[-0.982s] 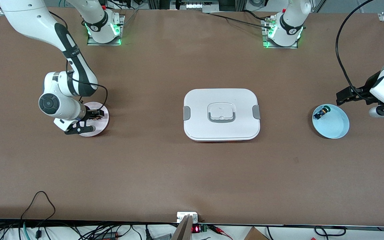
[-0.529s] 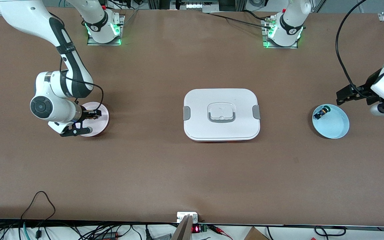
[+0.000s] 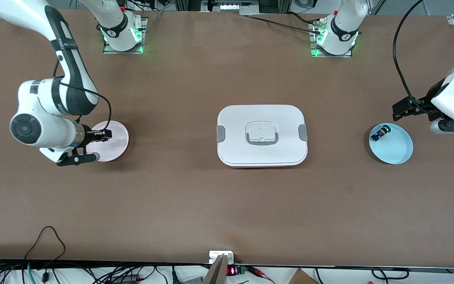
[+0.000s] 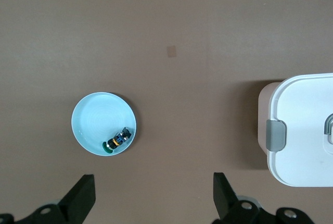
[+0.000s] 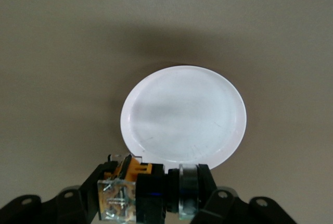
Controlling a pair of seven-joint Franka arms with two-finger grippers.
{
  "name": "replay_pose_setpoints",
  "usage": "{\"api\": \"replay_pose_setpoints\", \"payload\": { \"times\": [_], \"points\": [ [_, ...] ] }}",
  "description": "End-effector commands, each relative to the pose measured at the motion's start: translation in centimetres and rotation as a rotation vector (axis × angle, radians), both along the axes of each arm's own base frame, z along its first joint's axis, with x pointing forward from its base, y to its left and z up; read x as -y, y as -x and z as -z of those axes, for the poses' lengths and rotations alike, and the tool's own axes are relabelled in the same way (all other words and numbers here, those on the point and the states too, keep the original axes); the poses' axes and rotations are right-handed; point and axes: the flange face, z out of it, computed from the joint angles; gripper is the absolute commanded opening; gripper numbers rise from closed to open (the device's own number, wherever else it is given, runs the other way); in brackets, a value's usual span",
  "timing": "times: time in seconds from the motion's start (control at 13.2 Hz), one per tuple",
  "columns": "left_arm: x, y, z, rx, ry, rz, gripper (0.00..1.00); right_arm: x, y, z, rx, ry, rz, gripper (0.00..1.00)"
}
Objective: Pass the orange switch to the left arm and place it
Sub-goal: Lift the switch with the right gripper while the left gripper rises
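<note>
Two round shallow plates set on matte brown table, well apart, with box between them. Box: white smooth plastic, rounded-rectangular, grey side latches, grey-edged recessed handle in lid, lid seated. Pale pink plate toward right arm's end of table: glossy, bare inside, faint concentric marks seen in right wrist view. Light blue plate toward left arm's end: held one small blue-and-black component with green tip, lying against rim; same seen in left wrist view. Right gripper hung over edge of pink plate, fingers clamped on orange switch. Switch: orange blocky body, clear terminal end with metal screws, dark cylindrical end with clear ring, held sideways clear of plate. Left gripper hung over bare table just beside blue plate, fingers spread wide, nothing between them.
</note>
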Motion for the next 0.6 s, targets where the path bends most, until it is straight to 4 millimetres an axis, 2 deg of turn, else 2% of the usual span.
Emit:
{"api": "replay_pose_setpoints", "payload": {
  "times": [0.0, 0.15, 0.23, 0.45, 0.53],
  "points": [
    [-0.1, 0.6, -1.4, 0.010, -0.015, 0.007, 1.00, -0.7, -0.9, -4.1, -0.005, -0.072, -0.033, 0.51],
    [0.1, 0.7, -1.4, 0.009, -0.013, 0.015, 1.00, -0.7, -1.2, -6.6, 0.003, -0.119, -0.059, 0.51],
    [0.5, 1.1, -1.9, 0.011, -0.016, 0.013, 1.00, -0.8, -1.4, -7.9, 0.017, -0.125, -0.066, 0.51],
    [2.3, 1.8, -0.8, -0.032, 0.054, 0.033, 1.00, -2.0, -1.7, -12.0, 0.060, -0.133, -0.089, 0.51],
    [3.1, 2.1, -1.2, -0.026, 0.056, 0.047, 1.00, -2.6, -1.5, -13.0, 0.069, -0.139, -0.102, 0.51]
  ]
}}
